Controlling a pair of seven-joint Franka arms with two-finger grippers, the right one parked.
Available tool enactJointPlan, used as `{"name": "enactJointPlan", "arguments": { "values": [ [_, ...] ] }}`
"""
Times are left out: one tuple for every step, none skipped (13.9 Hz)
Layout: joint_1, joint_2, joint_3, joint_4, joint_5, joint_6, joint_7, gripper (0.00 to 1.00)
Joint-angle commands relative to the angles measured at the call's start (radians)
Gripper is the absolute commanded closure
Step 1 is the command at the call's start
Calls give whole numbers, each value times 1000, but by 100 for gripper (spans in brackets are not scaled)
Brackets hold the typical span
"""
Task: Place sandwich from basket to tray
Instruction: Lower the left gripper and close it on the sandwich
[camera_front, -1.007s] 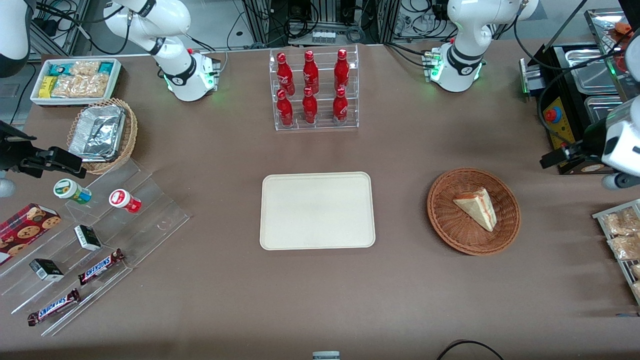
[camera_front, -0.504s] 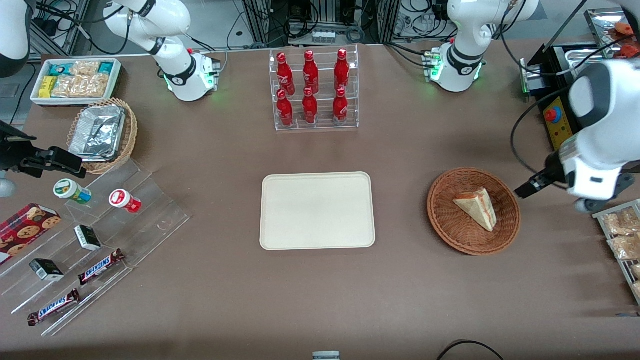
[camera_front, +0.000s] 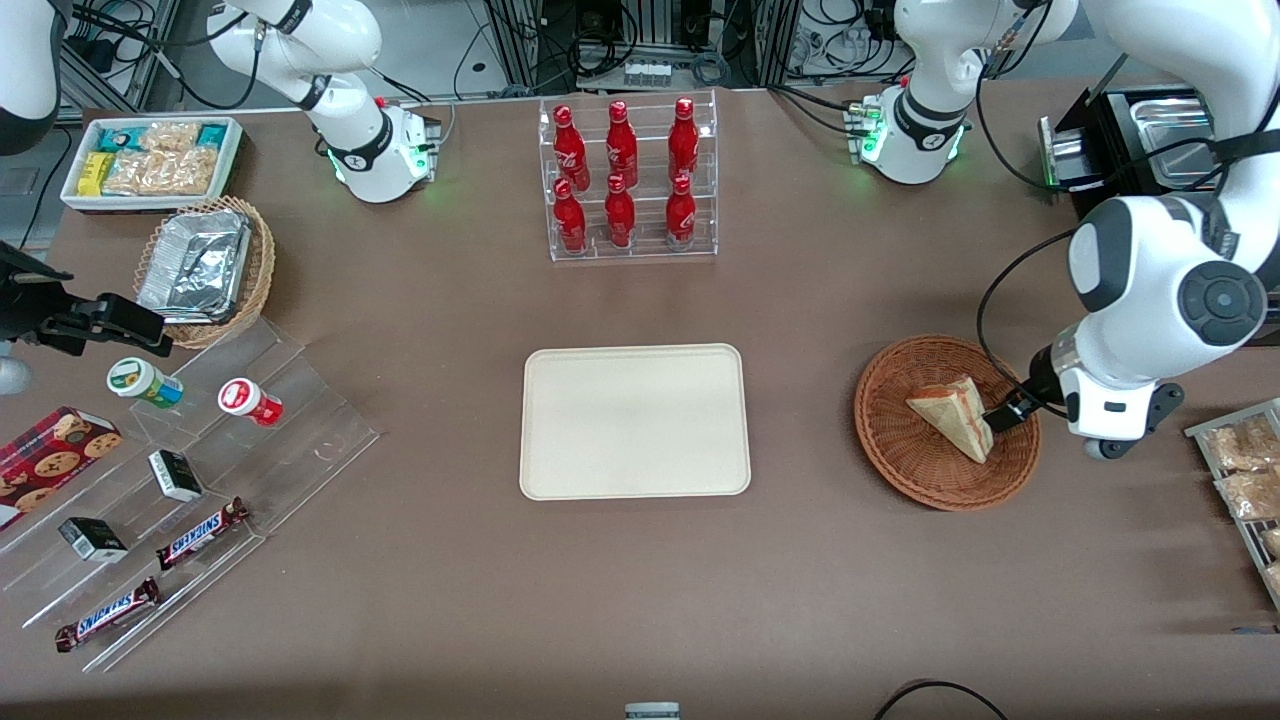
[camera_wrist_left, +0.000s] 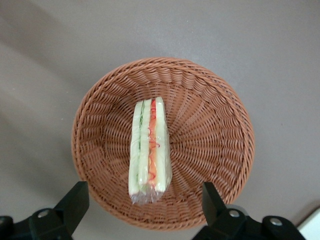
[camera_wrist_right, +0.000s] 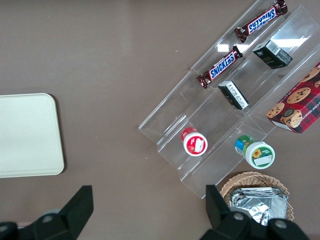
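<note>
My hand (camera_wrist_left: 142, 207) hung wide open over the basket (camera_wrist_left: 210, 150), holding nothing, its two fingers (camera_wrist_left: 74, 200) spread to either side of the sandwich (camera_wrist_left: 149, 152). The wrist view showed the sandwich standing on edge in the basket's middle, its green and red filling facing up. The front view showed what the wrist view did not: my hand (camera_front: 1003, 415) above the basket's (camera_front: 900, 460) rim toward the working arm's end, and the tray (camera_front: 634, 421) lying bare on the table (camera_front: 640, 600), well apart from the basket.
</note>
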Motion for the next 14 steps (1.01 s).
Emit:
{"name": "enactJointPlan", "arguments": {
  "values": [
    [-16,-21,3,-113,1,122,-59,0],
    [-24,-20,3,-133,3,146,-74,0],
    [-26,-18,3,-148,3,172,-76,0],
    [-27,-17,3,-165,3,198,-80,0],
    [-29,-17,3,-190,3,222,-88,0],
    [-29,-18,3,-216,3,256,-89,0],
    [-29,-15,3,-239,3,291,-89,0],
    [-29,-12,3,-254,3,323,-89,0],
    [-29,-6,3,-260,3,333,-91,0],
    [-29,0,3,-259,3,336,-92,0],
    [-30,11,3,-259,3,336,-92,0],
    [-45,17,3,-262,3,342,-92,0],
    [-52,25,3,-265,3,342,-92,0],
    [-50,35,3,-262,3,344,-92,0]
  ]
}}
